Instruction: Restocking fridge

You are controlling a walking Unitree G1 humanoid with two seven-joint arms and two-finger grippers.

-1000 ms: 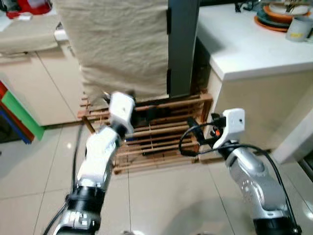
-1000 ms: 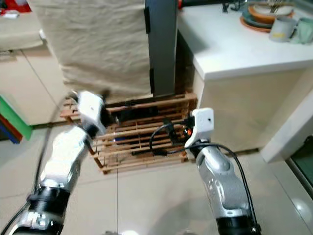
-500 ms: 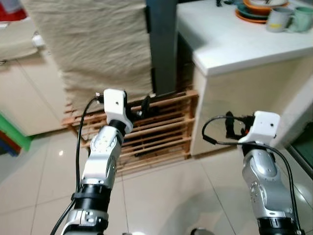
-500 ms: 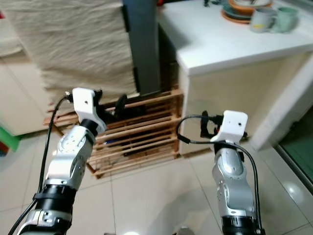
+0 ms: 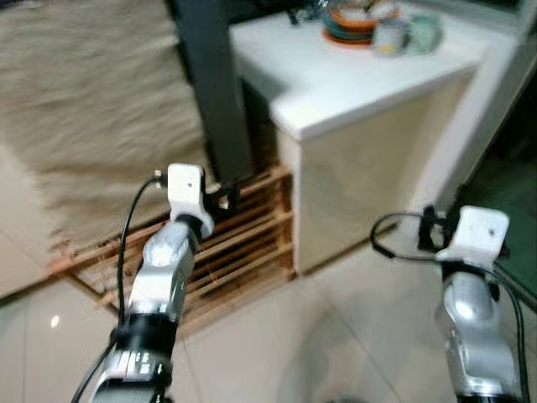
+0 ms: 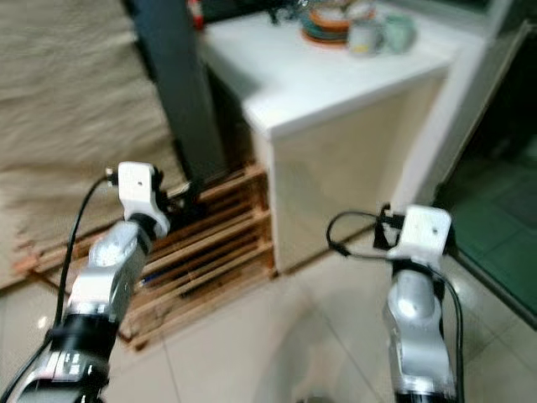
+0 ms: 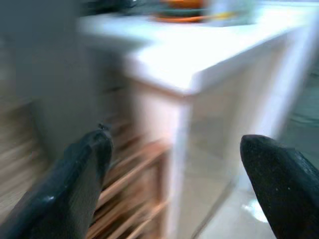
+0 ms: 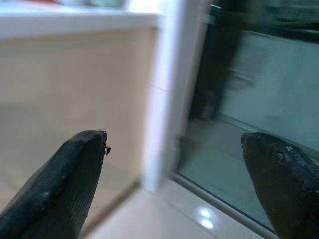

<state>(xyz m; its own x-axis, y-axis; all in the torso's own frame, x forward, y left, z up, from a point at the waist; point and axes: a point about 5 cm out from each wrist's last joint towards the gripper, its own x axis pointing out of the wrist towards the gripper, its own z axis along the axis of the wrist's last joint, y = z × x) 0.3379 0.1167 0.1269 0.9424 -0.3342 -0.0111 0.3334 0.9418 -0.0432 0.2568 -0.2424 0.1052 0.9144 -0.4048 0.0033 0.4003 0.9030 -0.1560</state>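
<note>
I judge the restocking barely begun: neither hand carries any item, and I can make out no fridge interior or goods to stock, so finding the stock, carrying it and placing it all remain.

Largest first. The tiled floor (image 5: 336,336) lies open below and between both hands and gives the main room for moving. The white surface (image 5: 352,75) stands ahead, between the two hands and about level with them; its near corner and overhanging edge are the chief thing to strike. A dark upright panel (image 5: 205,84), perhaps a fridge door edge though I cannot tell, rises just beyond the left hand. A wooden slatted rack (image 5: 243,243) sits on the floor under and beyond the left hand, close to it. Stacked dishes and mugs (image 5: 369,21) rest at the far end of the surface, well apart from both hands.

The left hand (image 7: 174,174) is released, fingers spread and empty. The right hand (image 8: 174,174) is likewise released and empty, facing a white door frame (image 8: 167,89) and dark glazing beyond, near its outer side.
</note>
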